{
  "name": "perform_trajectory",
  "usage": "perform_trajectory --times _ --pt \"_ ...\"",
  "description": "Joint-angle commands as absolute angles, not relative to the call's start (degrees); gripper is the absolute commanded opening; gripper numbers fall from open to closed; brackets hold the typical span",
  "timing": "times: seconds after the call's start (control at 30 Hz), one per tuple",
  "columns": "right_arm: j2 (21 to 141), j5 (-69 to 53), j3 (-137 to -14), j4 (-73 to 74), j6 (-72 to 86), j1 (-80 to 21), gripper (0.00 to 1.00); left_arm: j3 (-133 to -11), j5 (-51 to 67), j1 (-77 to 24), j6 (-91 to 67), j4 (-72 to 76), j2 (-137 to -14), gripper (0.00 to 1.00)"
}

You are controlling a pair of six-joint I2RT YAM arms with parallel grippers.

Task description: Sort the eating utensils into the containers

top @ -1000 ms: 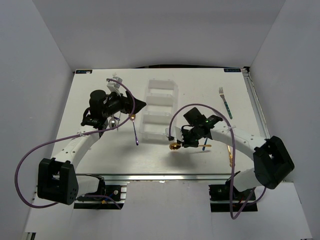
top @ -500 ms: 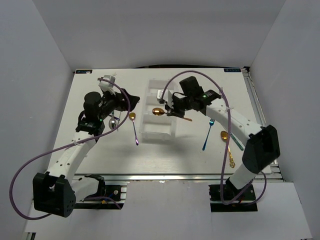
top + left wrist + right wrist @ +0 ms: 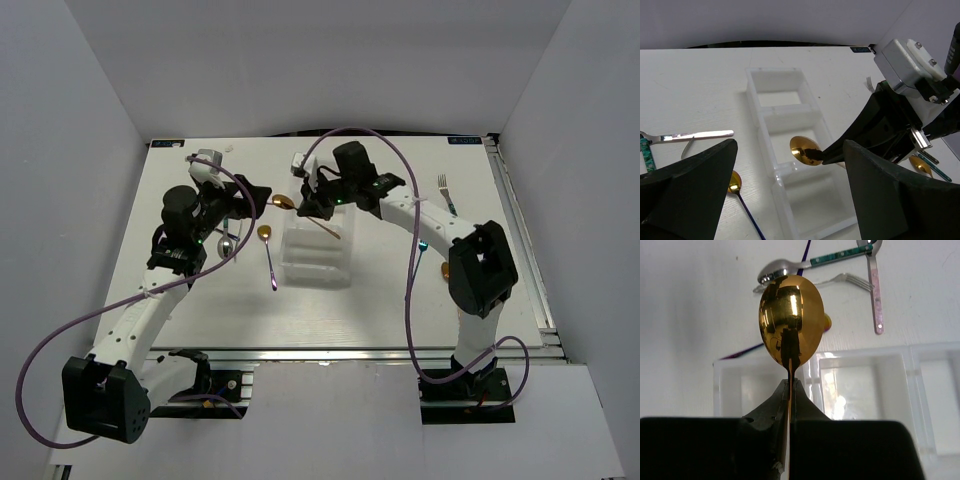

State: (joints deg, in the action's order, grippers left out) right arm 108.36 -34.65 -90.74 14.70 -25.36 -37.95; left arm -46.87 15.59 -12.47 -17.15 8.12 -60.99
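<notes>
My right gripper (image 3: 303, 205) is shut on the handle of a gold spoon (image 3: 285, 203) and holds it above the far left edge of the translucent white tray (image 3: 288, 270). In the right wrist view the spoon's bowl (image 3: 791, 325) stands straight out from the closed gripper (image 3: 790, 385), over the tray's wall (image 3: 860, 351). My left gripper (image 3: 262, 198) is open and empty, just left of the tray. In the left wrist view the left gripper (image 3: 790, 200) frames the tray (image 3: 752, 100) and the held spoon (image 3: 804, 149). A gold-bowled spoon with a purple handle (image 3: 268, 250) lies left of the tray.
A pink-handled spoon (image 3: 695, 135), a fork (image 3: 845, 279) and a teal-handled spoon (image 3: 815, 262) lie left of the tray under my left arm. To the right lie a teal-handled fork (image 3: 447, 195), a blue fork (image 3: 420, 245) and a gold spoon (image 3: 447, 270).
My right arm has swung from the near right of the table over the tray to its far left edge, carrying the gold spoon. My left gripper has drifted slightly back.
</notes>
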Motion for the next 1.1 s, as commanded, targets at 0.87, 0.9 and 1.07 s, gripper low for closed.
perform_trajectory --times 0.87,0.9,1.07 --pt "100.20 -24.25 -73.56 -2.38 -14.15 -42.19 0.47 -46.76 17.22 -11.69 -17.40 8.79 -61.17 0.98" --pt "99.67 -24.87 -73.74 -1.68 -14.59 -42.19 0.57 -46.76 17.40 -11.69 -17.32 8.70 -61.35 0.98" --pt "95.46 -30.48 -74.18 3.50 -18.89 -41.93 0.65 -47.11 18.63 -11.69 -17.93 8.09 -63.28 0.98"
